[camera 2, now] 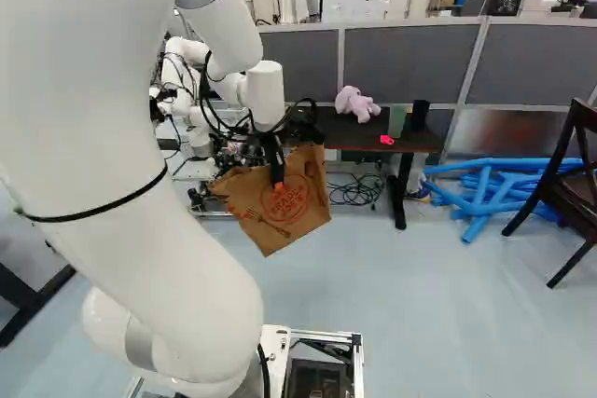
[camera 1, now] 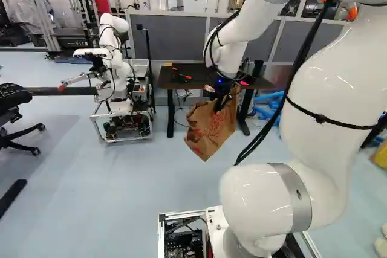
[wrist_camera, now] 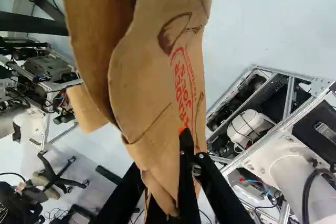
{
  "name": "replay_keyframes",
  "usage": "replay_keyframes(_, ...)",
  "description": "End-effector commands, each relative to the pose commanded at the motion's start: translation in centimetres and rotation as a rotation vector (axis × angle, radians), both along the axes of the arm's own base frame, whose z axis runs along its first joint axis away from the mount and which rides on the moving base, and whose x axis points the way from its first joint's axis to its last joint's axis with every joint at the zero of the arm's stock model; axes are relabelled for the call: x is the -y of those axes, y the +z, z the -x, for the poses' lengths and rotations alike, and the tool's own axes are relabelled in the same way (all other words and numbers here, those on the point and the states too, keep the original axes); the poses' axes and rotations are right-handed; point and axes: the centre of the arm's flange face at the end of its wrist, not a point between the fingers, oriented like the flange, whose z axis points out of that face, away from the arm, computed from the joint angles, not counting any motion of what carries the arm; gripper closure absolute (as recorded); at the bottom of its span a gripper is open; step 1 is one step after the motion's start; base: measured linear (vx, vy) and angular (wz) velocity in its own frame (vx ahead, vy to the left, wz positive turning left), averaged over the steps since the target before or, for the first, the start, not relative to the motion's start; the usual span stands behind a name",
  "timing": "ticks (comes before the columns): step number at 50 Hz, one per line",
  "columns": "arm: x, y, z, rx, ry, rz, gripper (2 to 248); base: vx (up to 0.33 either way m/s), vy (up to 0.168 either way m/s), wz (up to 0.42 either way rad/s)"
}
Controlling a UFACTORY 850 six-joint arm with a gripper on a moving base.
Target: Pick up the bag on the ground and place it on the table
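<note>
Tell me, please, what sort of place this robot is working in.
It looks like a robotics lab or workshop: another robot stands on an open metal frame full of electronics, grey partition panels divide the room, and coiled cables lie on the floor.

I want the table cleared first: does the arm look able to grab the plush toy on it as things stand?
Probably not: the claw is shut on the paper bag, so it would likely need to release that first. Nothing visibly covers the plush toy.
</note>
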Motion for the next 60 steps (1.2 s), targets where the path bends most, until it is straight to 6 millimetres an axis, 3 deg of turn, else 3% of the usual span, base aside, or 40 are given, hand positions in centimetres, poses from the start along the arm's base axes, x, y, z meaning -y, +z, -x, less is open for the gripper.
replay_keyframes(42,0.00,0.00,0.00,0.000,0.000,0.000,229,0.193,-0.086,0.105)
replay_keyframes(60,0.00,0.00,0.00,0.000,0.000,0.000,229,0.042,-0.021,-0.001)
